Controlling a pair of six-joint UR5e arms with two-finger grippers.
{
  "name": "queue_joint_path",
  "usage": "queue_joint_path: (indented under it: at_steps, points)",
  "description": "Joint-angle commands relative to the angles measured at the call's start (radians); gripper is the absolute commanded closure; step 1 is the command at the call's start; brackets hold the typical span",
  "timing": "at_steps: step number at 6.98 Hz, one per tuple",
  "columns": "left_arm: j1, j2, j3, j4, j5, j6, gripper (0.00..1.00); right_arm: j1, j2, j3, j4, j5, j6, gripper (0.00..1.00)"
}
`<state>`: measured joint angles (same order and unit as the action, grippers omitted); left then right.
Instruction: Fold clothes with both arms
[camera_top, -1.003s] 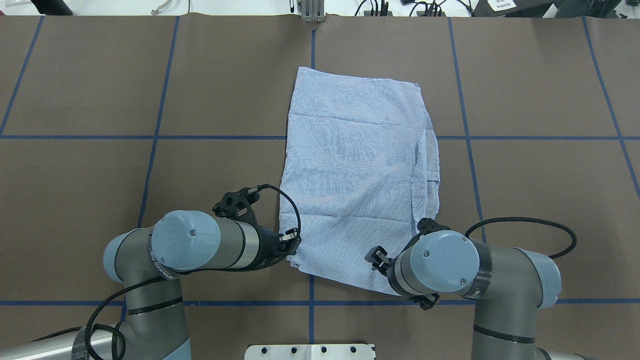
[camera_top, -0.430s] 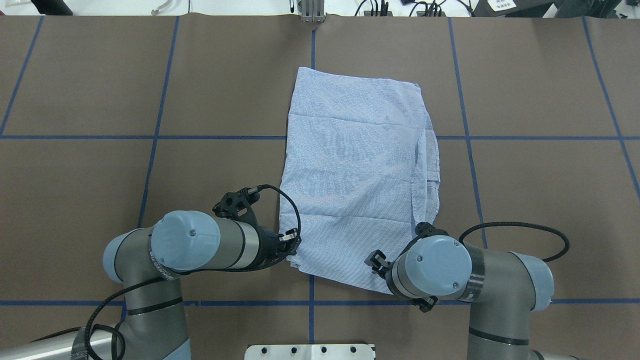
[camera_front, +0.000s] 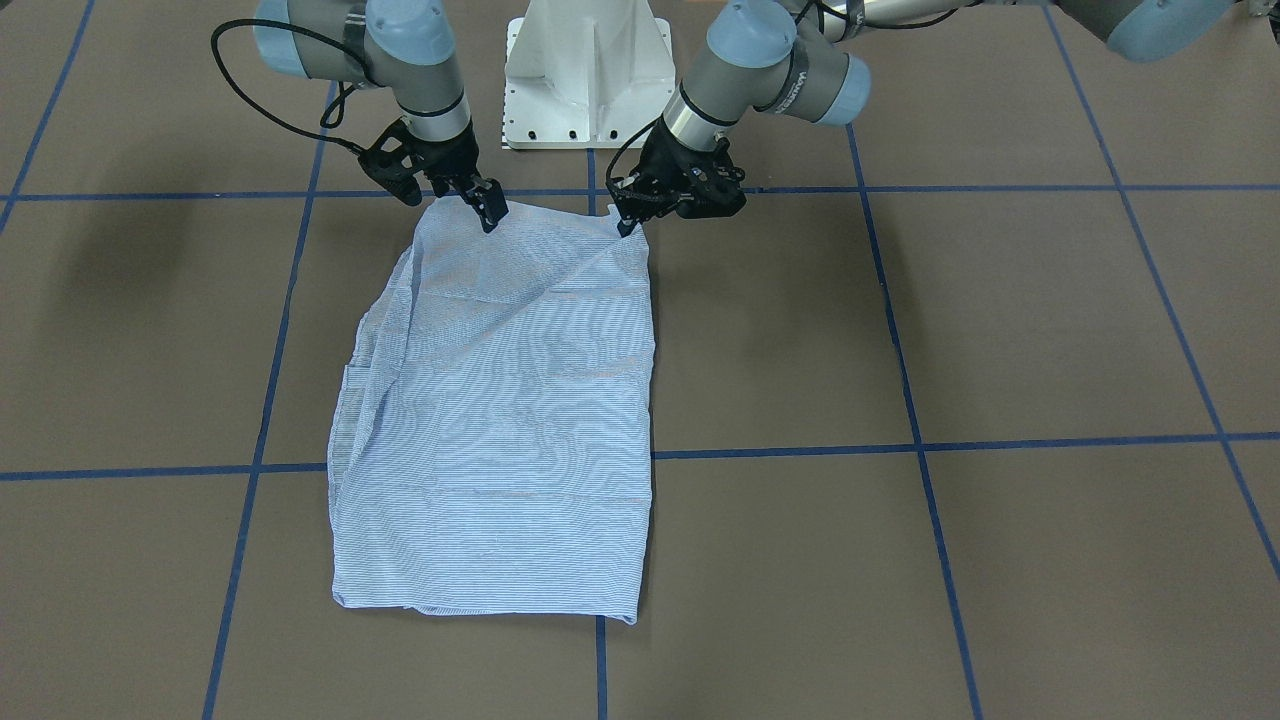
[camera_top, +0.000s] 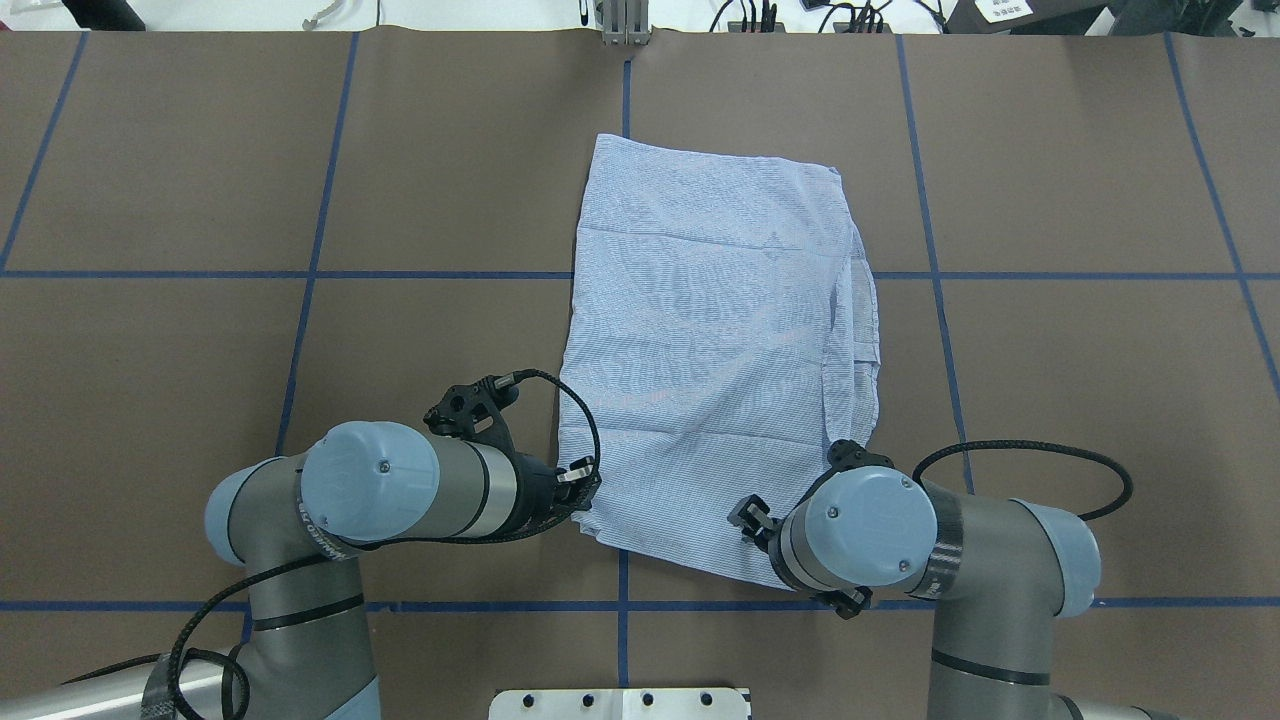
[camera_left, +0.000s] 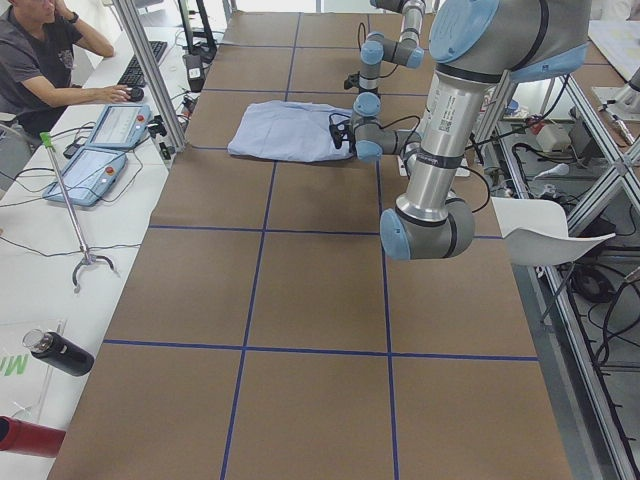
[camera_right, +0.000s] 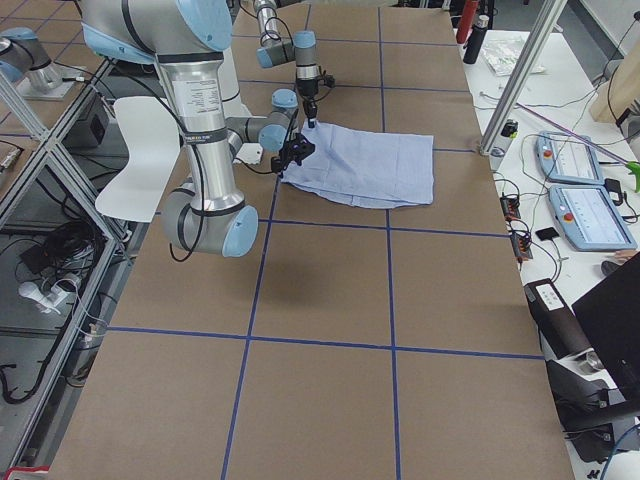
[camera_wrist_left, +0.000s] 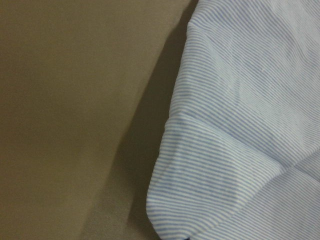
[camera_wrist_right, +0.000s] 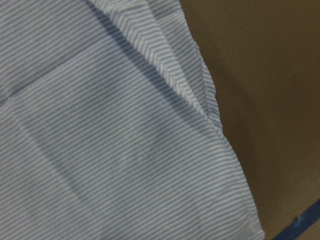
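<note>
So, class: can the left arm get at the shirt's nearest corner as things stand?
Probably yes: the left fingers sit right at that corner of the shirt, with nothing in between.

Striped shirt (camera_wrist_left: 240, 125) corner folded over, lying on brown table (camera_wrist_left: 65, 100), shadow alongside.

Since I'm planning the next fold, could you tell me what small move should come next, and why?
Probably closing the right pincer on the shirt's robot-side edge. The left pincer is at one corner of it, where cloth looks pulled up; the right pincer is on the same edge; the rest lies flat. The left one is shut; whether the right one is shut too is unclear.
</note>
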<state>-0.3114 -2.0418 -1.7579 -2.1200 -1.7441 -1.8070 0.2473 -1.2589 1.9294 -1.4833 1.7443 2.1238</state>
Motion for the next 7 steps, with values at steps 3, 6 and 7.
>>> queue_joint_path:
  at_steps: [3, 6, 7]
  points:
    - [-0.002, 0.003, 0.0, 0.0, 0.0, 0.0, 1.0, 0.001, 0.016, -0.004, -0.002, 0.001, 0.001, 0.63]
    - [-0.002, 0.003, -0.003, 0.0, 0.0, 0.0, 1.0, 0.015, 0.041, -0.016, -0.003, 0.004, 0.002, 0.99]
    - [-0.003, 0.003, -0.003, 0.0, 0.0, 0.0, 1.0, 0.017, 0.042, -0.021, -0.003, 0.004, 0.002, 0.99]
